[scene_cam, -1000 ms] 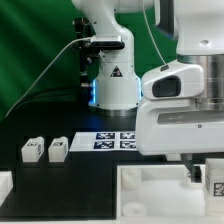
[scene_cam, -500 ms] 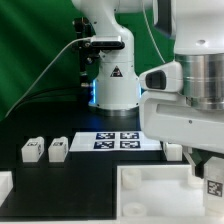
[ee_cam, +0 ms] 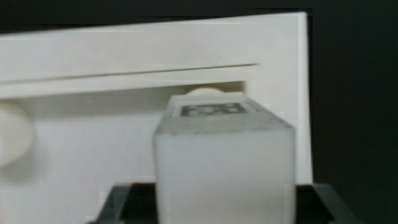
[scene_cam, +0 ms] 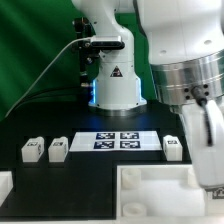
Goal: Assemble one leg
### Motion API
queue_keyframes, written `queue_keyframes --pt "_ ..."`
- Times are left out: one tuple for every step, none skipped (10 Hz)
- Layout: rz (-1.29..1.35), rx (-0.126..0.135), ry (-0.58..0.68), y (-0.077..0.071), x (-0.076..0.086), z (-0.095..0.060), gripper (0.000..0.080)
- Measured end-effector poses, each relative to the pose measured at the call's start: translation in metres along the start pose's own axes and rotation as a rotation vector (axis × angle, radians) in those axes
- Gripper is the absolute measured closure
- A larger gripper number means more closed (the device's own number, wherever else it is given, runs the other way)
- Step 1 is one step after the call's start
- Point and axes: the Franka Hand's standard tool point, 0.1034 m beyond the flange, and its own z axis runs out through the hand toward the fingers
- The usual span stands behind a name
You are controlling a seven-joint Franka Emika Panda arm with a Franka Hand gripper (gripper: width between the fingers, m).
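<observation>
In the wrist view my gripper (ee_cam: 222, 203) is shut on a leg (ee_cam: 222, 150), a white block held upright with its black-and-white tag on the top face. The dark fingers (ee_cam: 135, 203) press on both of its sides. Behind it lies the large white panel (ee_cam: 107, 90). In the exterior view the arm's bulky wrist (scene_cam: 195, 70) fills the right side and hides most of the gripper and the held leg above the panel's (scene_cam: 150, 185) right part. Two more legs (scene_cam: 31, 150) (scene_cam: 57, 149) stand on the black table at the left, and another leg (scene_cam: 172, 149) stands beside the arm.
The marker board (scene_cam: 115, 140) lies flat in front of the robot base (scene_cam: 112, 85). A white part (scene_cam: 5, 185) shows at the exterior view's lower left edge. A rounded boss of the panel (ee_cam: 9, 135) sits near the held leg.
The arm's wrist has turned. The held leg's tag, seen at the lower right before, is now mostly hidden. The leg beside the arm has come into view.
</observation>
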Motion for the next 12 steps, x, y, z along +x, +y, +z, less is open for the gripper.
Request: queue_keyframes --pt "-0.011 0.0 0.002 0.0 0.0 0.0 0.0507" --pt "-0.016 -0.001 0.003 0.0 0.0 0.001 0.0507" --pt "-0.092 0.004 0.008 0.0 0.0 0.003 0.0351" --pt "-0.249 0.056 0.029 -0.001 -0.003 0.008 0.0226" --pt "-0.416 0.058 0.042 0.005 -0.006 0.013 0.0226" --pt "-0.545 0.056 0.044 0.005 -0.008 0.013 0.0165" --pt "-0.614 0.055 0.048 0.004 -0.005 0.013 0.0154" --pt "-0.72 0.052 0.053 0.004 -0.004 0.013 0.0154" --pt "-0.835 0.048 0.056 0.004 -0.003 0.014 0.0151" --pt "-0.956 0.037 0.064 0.004 -0.004 0.013 0.0151" --pt "-1.161 0.005 0.092 0.004 -0.009 0.01 0.015" --pt "-1.43 -0.021 0.116 0.003 -0.009 0.009 0.015"
